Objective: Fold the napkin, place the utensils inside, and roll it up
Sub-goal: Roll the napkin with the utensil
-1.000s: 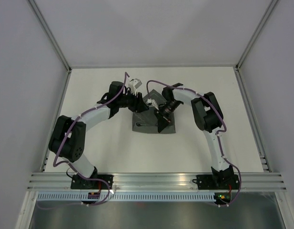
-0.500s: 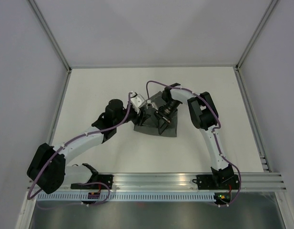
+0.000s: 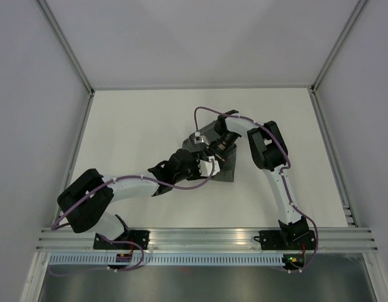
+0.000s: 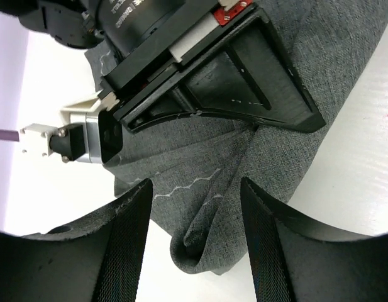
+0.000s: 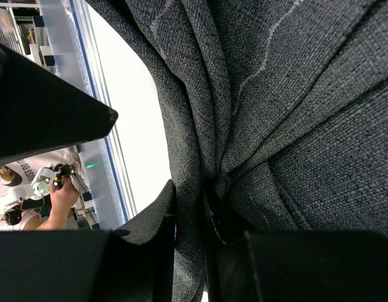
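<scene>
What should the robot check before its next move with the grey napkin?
1. Right jaws gripping the napkin: ok, shut on a bunched fold.
2. Left jaws open: ok, they stand apart, one on each side of the napkin's folded corner in the left wrist view.
3. Left jaws touching the cloth: cannot tell.
4. Utensils inside: cannot tell, none shows in any view.
5. Napkin lying flat on the table: not ok, it is creased and bunched.
</scene>
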Robot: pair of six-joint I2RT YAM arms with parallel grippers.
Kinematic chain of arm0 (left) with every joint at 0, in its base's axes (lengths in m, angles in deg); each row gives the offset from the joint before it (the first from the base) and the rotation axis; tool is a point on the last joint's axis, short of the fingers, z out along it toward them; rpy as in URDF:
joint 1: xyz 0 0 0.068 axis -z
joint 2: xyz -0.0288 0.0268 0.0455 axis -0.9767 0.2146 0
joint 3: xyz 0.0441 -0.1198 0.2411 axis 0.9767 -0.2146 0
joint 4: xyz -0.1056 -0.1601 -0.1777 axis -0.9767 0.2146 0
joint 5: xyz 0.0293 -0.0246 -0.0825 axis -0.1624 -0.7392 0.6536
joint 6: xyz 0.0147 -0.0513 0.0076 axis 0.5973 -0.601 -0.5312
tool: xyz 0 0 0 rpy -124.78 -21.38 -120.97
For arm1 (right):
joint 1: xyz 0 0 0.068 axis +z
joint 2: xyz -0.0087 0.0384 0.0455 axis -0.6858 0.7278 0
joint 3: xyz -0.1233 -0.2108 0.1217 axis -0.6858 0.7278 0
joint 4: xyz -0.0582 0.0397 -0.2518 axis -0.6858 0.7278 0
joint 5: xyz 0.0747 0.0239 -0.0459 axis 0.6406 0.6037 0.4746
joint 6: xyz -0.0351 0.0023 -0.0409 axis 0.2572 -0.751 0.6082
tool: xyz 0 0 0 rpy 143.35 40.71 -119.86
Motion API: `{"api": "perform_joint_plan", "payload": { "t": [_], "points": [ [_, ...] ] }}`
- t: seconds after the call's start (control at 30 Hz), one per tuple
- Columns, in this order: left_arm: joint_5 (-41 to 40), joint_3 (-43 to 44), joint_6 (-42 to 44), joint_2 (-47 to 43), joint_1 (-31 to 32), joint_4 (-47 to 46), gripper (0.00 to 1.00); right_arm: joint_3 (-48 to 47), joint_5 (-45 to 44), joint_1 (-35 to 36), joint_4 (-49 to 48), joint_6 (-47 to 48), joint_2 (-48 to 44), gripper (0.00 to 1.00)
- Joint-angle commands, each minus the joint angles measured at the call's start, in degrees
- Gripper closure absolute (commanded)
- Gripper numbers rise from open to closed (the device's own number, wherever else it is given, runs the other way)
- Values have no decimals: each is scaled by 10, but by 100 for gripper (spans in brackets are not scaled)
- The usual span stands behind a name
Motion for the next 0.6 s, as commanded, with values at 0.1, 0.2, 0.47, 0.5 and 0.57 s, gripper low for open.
{"api": "perform_joint_plan", "payload": {
  "t": [0.1,0.2,0.47,0.5,0.57],
  "points": [
    [0,3,107,18,24,-9,37,-1,-111,-10,-60,13,44,88],
    [17,6,103,19,33,14,37,-5,-109,-12,-57,15,47,88],
    [42,13,102,40,46,49,36,-9,-110,-15,-53,15,50,89],
    [48,15,101,43,46,49,36,-9,-109,-15,-53,14,51,89],
    [51,16,98,54,46,46,36,-10,-109,-17,-53,13,51,89]
  ]
}}
